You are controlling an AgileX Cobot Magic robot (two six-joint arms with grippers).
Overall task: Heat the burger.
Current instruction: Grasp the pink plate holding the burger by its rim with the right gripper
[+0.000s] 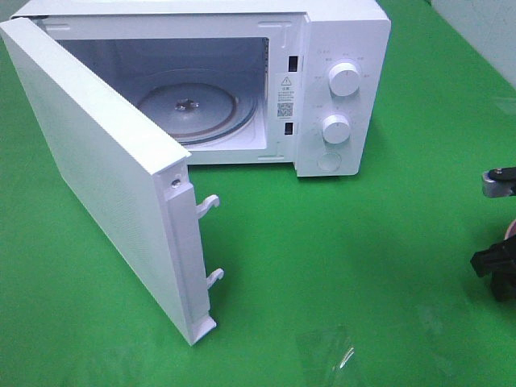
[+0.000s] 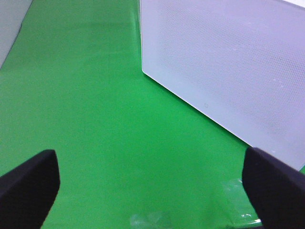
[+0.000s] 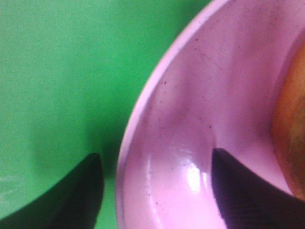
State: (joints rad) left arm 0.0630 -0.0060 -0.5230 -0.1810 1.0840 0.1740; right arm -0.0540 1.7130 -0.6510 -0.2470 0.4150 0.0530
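Only a golden-brown edge of the burger (image 3: 291, 129) shows, sitting on a pink plate (image 3: 190, 95) in the right wrist view. My right gripper (image 3: 155, 160) stands astride the plate's rim, one finger on the green cloth outside and the other over the plate's inside, with gaps still showing. In the high view the right arm (image 1: 493, 260) is at the far right edge, with a sliver of the plate (image 1: 510, 227) beside it. My left gripper (image 2: 150, 167) is wide open over bare cloth and holds nothing.
A white microwave (image 1: 339, 81) stands at the back with its door (image 1: 105, 177) swung wide toward the front left, showing the glass turntable (image 1: 189, 105). The door's outer face (image 2: 228, 62) fills part of the left wrist view. A clear plastic scrap (image 1: 326, 355) lies near the front.
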